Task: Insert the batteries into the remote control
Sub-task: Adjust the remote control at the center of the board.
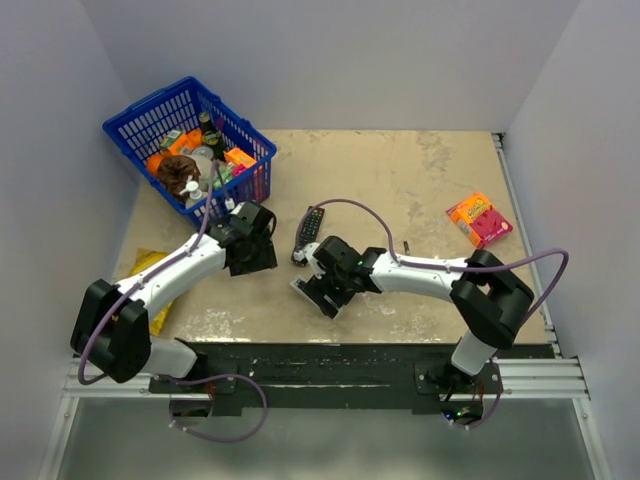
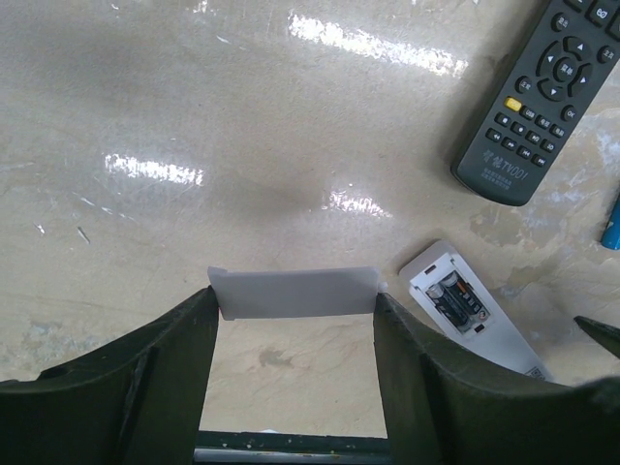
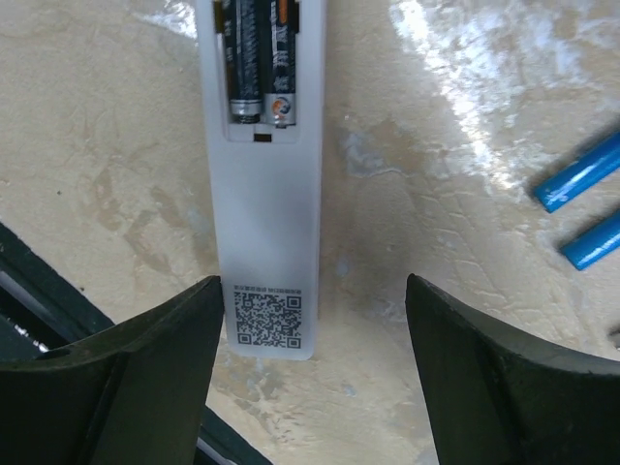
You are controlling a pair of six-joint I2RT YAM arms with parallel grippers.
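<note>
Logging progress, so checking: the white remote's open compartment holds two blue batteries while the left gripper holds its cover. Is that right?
Not quite. The two batteries loaded in the remote control are dark, not blue; the blue batteries lie on the table beside it, as the right wrist view shows. The left gripper does hold the cover.

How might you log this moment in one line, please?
left gripper: holds battery cover | right gripper: open over remote control | batteries: two seated, two loose
</note>
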